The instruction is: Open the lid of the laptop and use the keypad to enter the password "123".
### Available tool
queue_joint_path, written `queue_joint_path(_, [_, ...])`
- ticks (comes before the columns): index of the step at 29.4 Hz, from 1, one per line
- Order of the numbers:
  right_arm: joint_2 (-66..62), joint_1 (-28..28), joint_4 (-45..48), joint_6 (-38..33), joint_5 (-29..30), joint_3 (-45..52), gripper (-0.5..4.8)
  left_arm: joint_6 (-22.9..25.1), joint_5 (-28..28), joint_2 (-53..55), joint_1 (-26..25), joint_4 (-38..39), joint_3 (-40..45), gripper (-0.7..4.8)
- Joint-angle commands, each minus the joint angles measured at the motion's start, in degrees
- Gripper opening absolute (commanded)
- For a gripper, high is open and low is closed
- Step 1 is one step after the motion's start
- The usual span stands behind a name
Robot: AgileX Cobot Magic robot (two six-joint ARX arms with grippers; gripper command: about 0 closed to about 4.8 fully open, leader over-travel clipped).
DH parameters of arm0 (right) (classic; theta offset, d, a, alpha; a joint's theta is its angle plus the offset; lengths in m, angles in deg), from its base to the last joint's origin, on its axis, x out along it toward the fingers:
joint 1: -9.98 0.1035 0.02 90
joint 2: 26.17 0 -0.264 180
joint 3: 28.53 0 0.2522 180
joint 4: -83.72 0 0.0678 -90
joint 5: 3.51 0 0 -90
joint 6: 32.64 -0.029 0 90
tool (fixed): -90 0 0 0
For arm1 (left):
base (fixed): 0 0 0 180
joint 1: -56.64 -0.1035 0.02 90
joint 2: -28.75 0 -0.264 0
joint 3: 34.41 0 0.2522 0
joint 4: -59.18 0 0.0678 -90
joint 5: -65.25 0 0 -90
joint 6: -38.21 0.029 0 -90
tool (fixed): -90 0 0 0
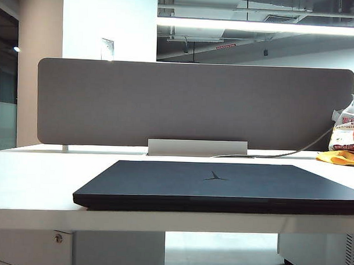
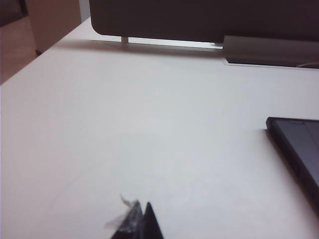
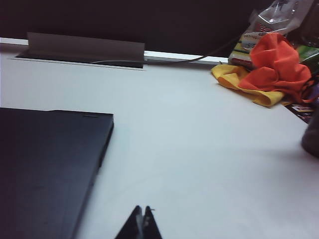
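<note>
The laptop lay flat near the front edge of the white table, in front of the grey partition board, with its lid fully down and the emblem uppermost, so no part of the task had been carried out and the keypad remained hidden. The left gripper hung over bare table beside one side of the laptop, and the right gripper beside the other side, near an orange cloth. Both showed fingertips pressed together and holding nothing; lid-opening and entry of "123" remained.
</note>
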Motion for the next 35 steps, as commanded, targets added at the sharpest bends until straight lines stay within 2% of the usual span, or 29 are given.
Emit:
queue_joint_path(1, [0.02, -0.07, 0.31, -0.04, -4.7, 0.2, -0.03, -4.5, 0.48, 0.02, 0.0, -1.51, 0.02, -0.05])
queue_joint_path(3, [0.02, -0.07, 0.83, -0.55, -4.42, 0.2, 0.19, -8.61, 1.68, 0.02, 0.0, -2.95, -0.09, -0.06])
queue_joint_path(6, [0.02, 0.07, 1.81, -5.38, -0.72, 0.2, 0.33, -12.72, 8.44, 0.02, 0.02, -4.74, -0.2, -0.05])
queue_joint_path(10, [0.0, 0.09, 4.57, -8.0, 4.44, 0.07, 0.29, -13.05, 11.32, 0.02, 0.02, -1.86, -1.68, -0.05])
queue_joint_path(12, [0.0, 0.15, 6.78, -8.92, 6.27, -0.42, -0.08, -13.66, 11.41, 0.02, 0.02, 0.68, -3.5, -0.05])
queue_joint_path(13, [0.02, 0.17, 7.37, -8.92, 6.93, -1.09, -0.08, -14.16, 11.41, 0.02, 0.02, 1.86, -4.74, -0.05])
queue_joint_path(22, [-1.29, 2.38, 5.79, -10.6, 6.25, -9.57, -0.08, -15.23, 11.93, 0.09, 0.09, 5.46, -16.09, -0.05])
queue_joint_path(32, [-4.76, 3.98, -1.42, -10.6, 6.32, -17.27, -0.08, -15.04, 21.79, 6.23, 0.09, 14.73, -26.23, -0.05])
queue_joint_path(35, [-5.29, 4.46, -3.02, -10.6, 6.54, -19.19, -0.08, -14.51, 22.95, 8.02, 0.09, 16.02, -29.07, -0.05])
